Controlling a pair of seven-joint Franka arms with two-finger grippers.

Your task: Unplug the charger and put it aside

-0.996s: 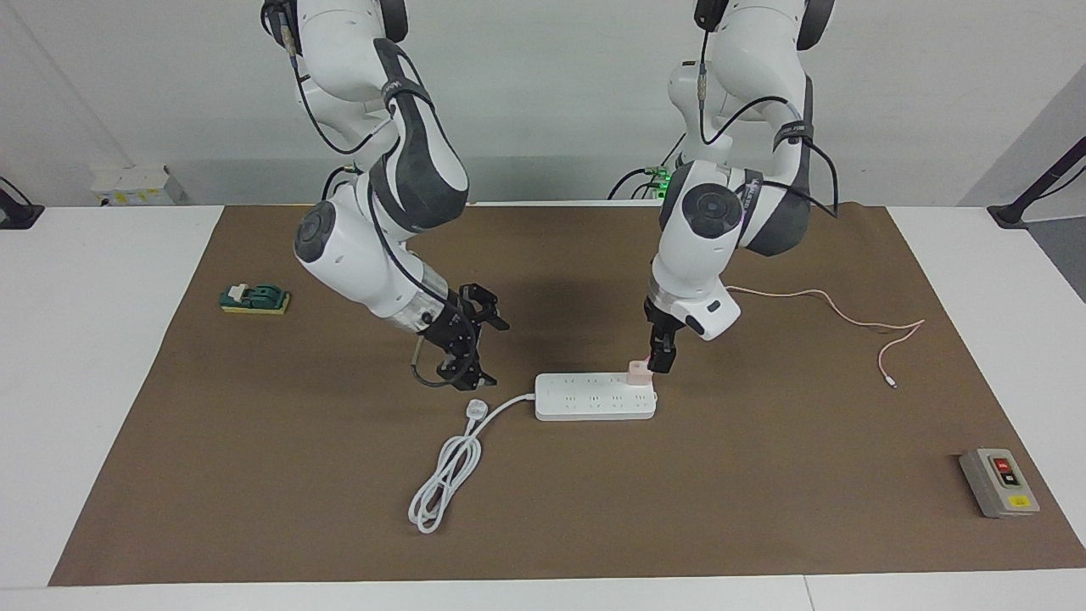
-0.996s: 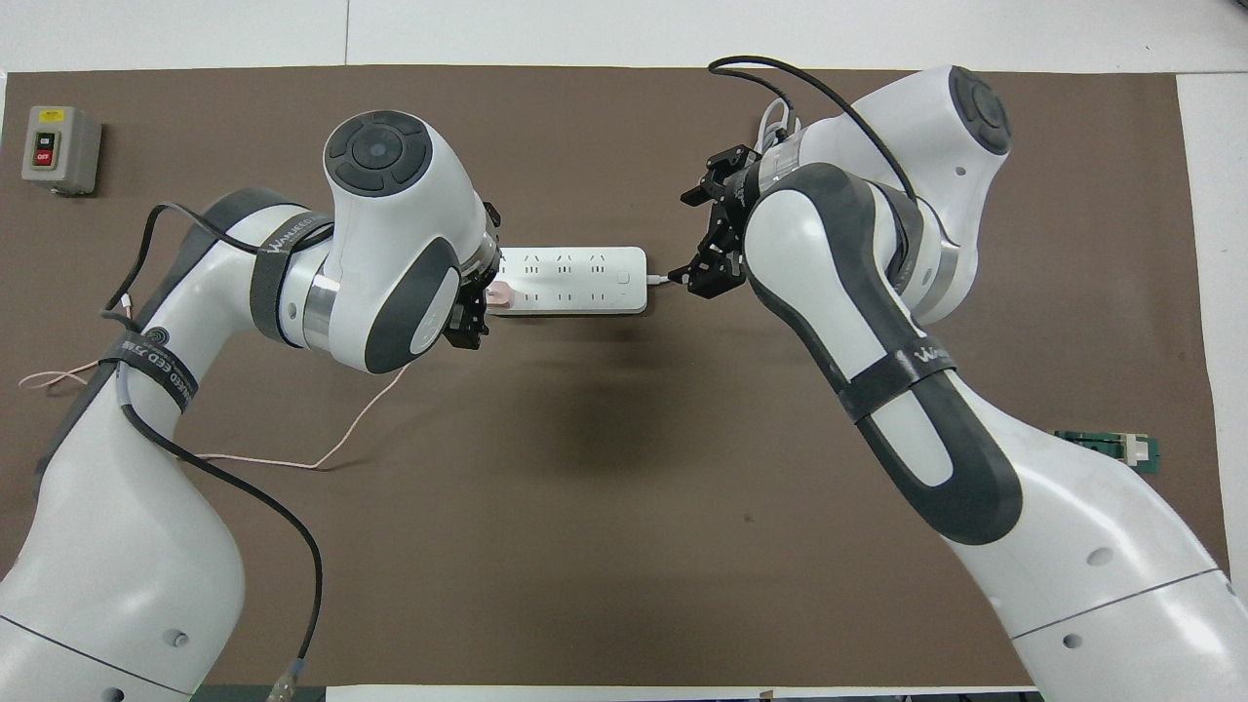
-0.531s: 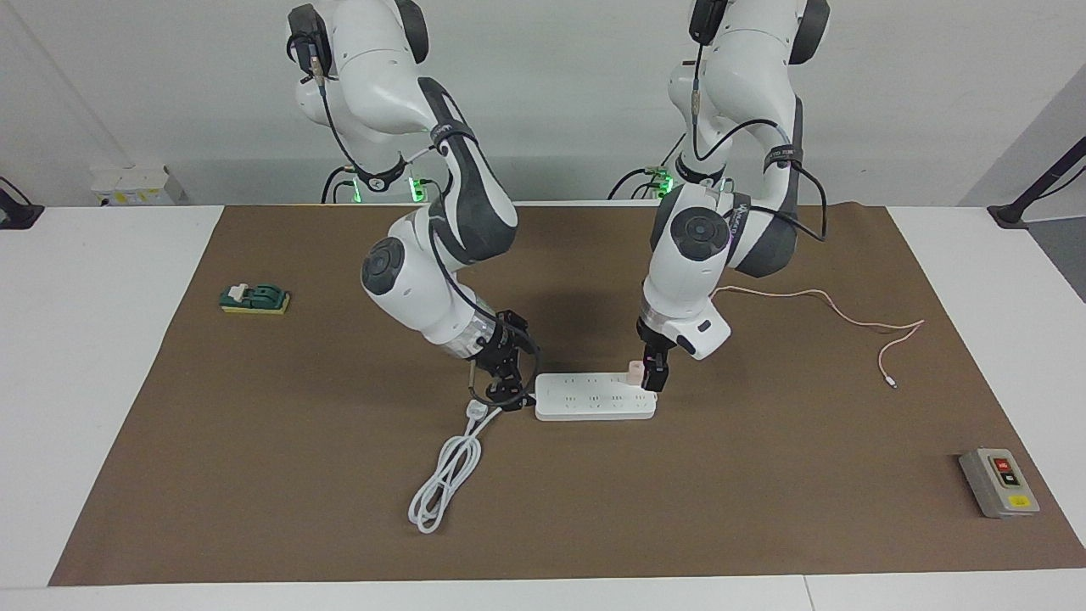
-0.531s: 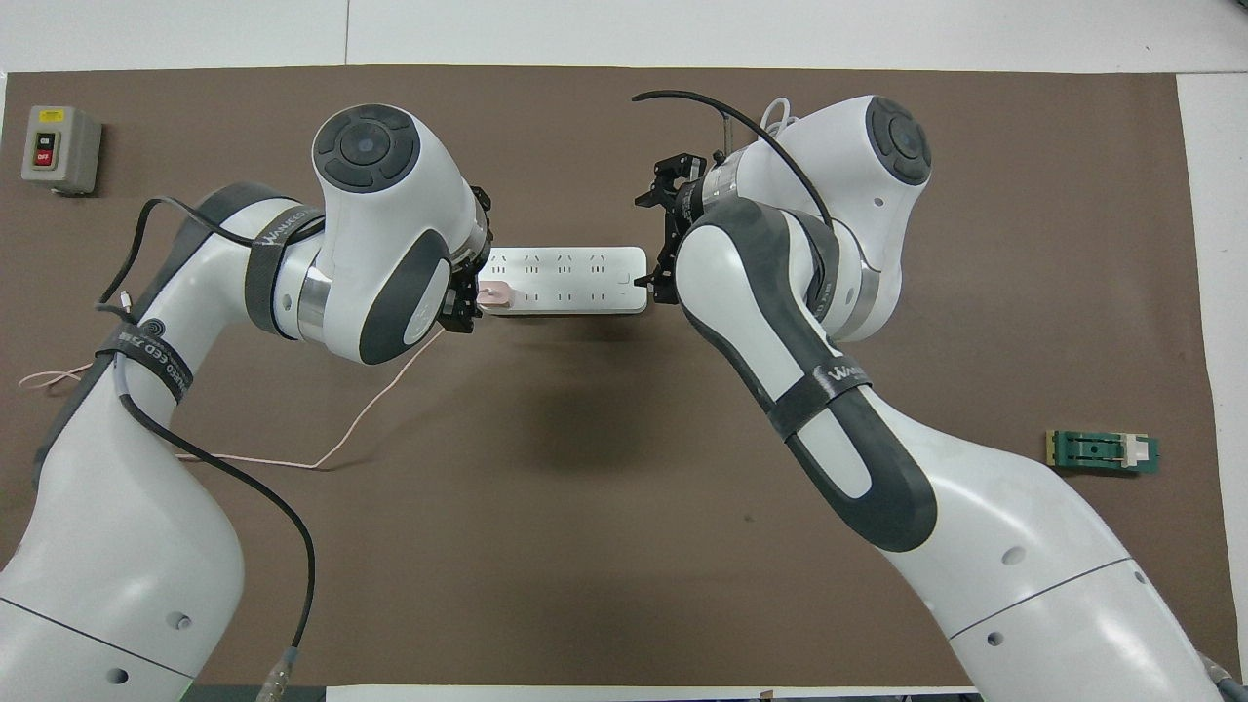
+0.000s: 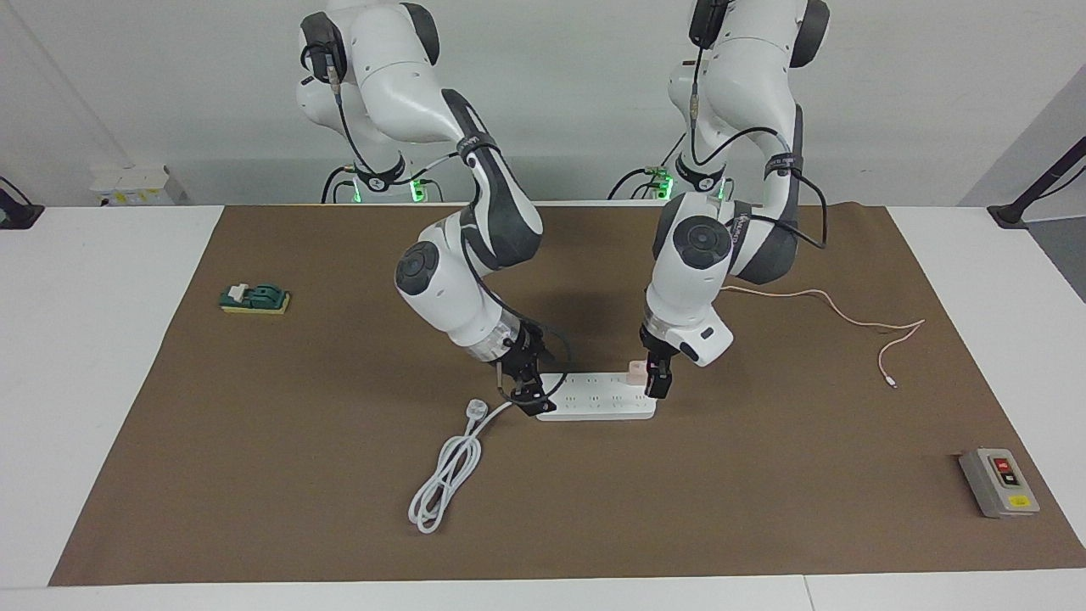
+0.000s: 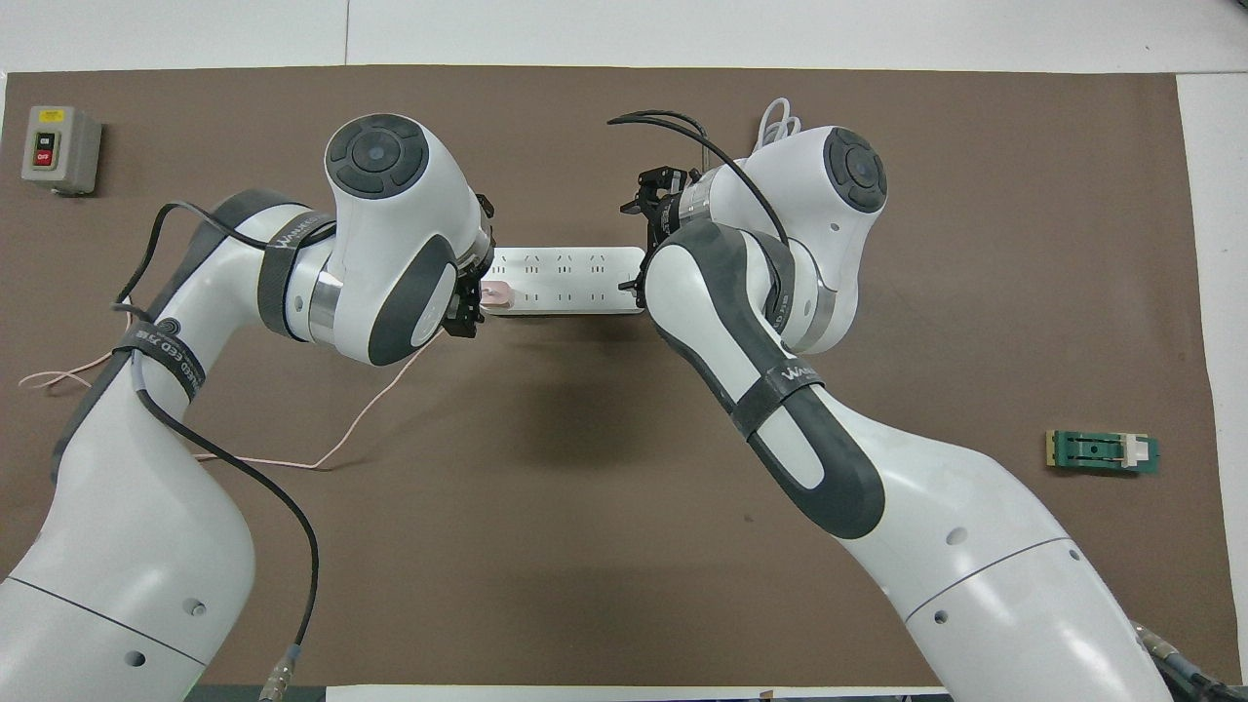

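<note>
My left fingers (image 5: 655, 386) hang spread wide, tips low at the end of the power strip (image 5: 594, 407) that lies toward my left arm's base. The charger (image 5: 635, 370) sits plugged into the last socket there, just beside my tips on the strip's side. From the facing view I can't tell whether a tip touches it; nothing is clamped yet. From the charger's body the thin pink cable (image 5: 836, 312) trails away under my left arm and ends loose on the bench mat (image 5: 764, 509), well apart from my tips.

At the strip's other end my right gripper (image 5: 528, 399) is right at or just above the corner where the thick white cord (image 5: 445, 471) leaves. It's open, but I can't tell if it's pressing yet.

Step in hand, as I read it: grasp the charger, w/ the strip braced. To do it well:
- shift the left tips over so the cube sits between them, not beside them
- go low on the cube, close to the strip's face, then close firmly; it's small & smooth
- put the right gripper's weight on the strip before pulling
- pull straight up, no twist, else the strip lifts or slides w/ it
- mind the cable drag when carrying it aside
</note>
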